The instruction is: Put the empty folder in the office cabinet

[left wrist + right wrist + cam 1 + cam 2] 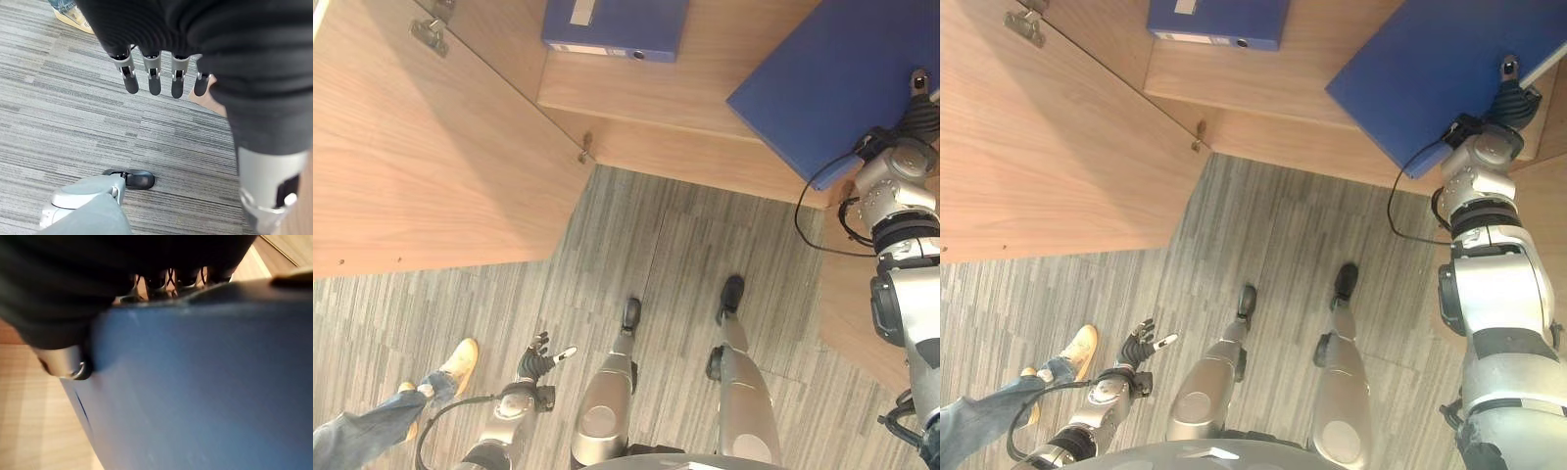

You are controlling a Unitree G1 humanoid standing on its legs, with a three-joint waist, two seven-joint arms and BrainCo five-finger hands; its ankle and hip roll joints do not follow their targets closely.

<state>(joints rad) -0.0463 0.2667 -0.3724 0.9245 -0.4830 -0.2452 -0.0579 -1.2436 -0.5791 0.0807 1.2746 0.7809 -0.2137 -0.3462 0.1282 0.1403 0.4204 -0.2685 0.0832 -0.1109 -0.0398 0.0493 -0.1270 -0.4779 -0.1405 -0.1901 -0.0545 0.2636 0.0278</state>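
Observation:
A large blue folder (832,88) is held over the wooden shelf (705,93) of the open cabinet, at the upper right. My right hand (920,113) grips its near edge, with fingers (161,281) behind the folder and the thumb on the near face. My left hand (536,364) hangs low by my side above the floor, fingers (154,78) straight and holding nothing.
A second blue folder (617,27) lies flat further back on the shelf. The cabinet door (421,157) stands swung open at the left. A person's tan shoe (460,362) and jeans leg (362,436) are on the grey carpet near my left hand.

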